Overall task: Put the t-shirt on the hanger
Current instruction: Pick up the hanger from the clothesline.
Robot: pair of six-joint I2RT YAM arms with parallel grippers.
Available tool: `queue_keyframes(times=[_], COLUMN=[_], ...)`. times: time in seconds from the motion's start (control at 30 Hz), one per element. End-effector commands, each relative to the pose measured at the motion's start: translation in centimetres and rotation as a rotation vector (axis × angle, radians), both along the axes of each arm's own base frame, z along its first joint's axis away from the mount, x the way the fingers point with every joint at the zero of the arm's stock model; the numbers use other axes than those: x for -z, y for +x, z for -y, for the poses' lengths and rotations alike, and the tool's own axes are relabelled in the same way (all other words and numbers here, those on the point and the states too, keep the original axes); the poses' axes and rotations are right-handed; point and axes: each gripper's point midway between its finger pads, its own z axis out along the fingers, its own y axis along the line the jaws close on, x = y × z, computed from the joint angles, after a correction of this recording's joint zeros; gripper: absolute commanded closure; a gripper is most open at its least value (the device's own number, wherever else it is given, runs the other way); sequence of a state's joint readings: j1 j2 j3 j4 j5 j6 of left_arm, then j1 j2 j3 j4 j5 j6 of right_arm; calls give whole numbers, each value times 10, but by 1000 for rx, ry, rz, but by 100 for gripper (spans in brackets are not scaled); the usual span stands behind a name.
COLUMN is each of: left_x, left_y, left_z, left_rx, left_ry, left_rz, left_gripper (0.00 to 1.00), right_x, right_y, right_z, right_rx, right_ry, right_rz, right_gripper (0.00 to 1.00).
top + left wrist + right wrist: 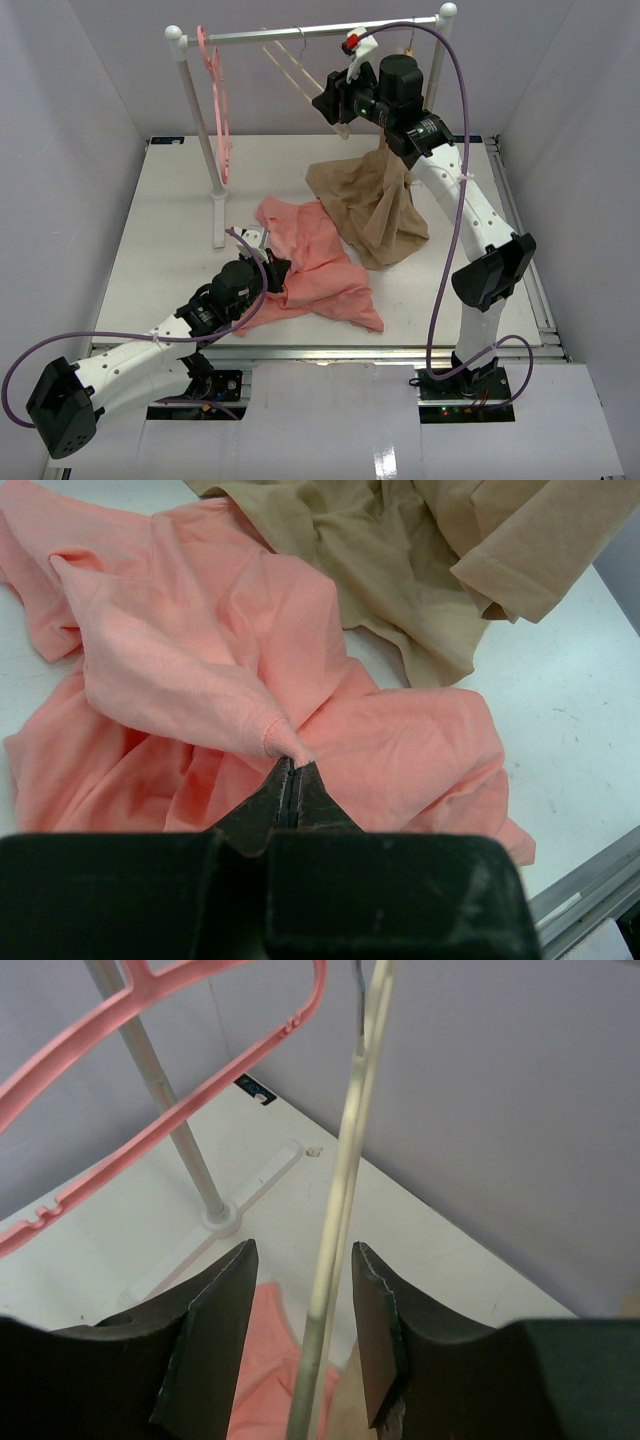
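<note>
Cream hanger [345, 1160] framed between the parted fingers of the right pincer [302, 1248], seemingly untouched, pink hanger [150, 1130] seen upper left, t-shirt [265, 1380] glimpsed below.

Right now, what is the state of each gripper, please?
Left gripper: closed, pinching a fold of the t-shirt.
Right gripper: open, fingers on either side of the hanger.

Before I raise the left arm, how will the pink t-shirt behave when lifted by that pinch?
Likely floppy: the t-shirt lies in soft crumpled folds, so it should drape from the left end effector, shut on one fold. Probably light, since the fabric looks thin. It touches the beige garment, which might drag along.
</note>
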State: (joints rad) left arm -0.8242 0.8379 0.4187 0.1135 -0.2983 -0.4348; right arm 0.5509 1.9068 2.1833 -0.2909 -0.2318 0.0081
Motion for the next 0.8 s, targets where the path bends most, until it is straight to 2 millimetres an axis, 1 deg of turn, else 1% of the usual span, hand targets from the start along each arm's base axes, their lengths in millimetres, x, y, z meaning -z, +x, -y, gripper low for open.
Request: queue_keyframes(times=[0.0, 0.13, 0.2, 0.27, 0.37, 0.53, 0.7, 0.77], left_x=[-17, -17, -16, -16, -16, -16, -16, -15], left_y=[0, 0, 0, 0, 0, 1, 0, 0], left_z=[6, 6, 6, 5, 5, 6, 7, 7], left_rx=[22, 22, 22, 20, 19, 18, 23, 26], left_ry=[-35, -36, -35, -32, -32, -31, -35, -35], left_rz=[33, 32, 31, 31, 32, 31, 30, 28], left_gripper=[100, 100, 100, 100, 100, 100, 100, 100], right_x=[-9, 1, 5, 7, 14, 15, 2, -5], right_y=[0, 5, 6, 11, 13, 12, 4, 2], right_z=[-1, 3, 2, 6, 2, -1, -4, -5], right_rx=[79, 155, 161, 204, 216, 248, 260, 274], right_ry=[-29, -57, -62, -69, -88, -107, -100, -93], right_rz=[45, 23, 14, 13, 13, 29, 77, 98], right_gripper=[54, 58, 58, 58, 58, 63, 84, 89])
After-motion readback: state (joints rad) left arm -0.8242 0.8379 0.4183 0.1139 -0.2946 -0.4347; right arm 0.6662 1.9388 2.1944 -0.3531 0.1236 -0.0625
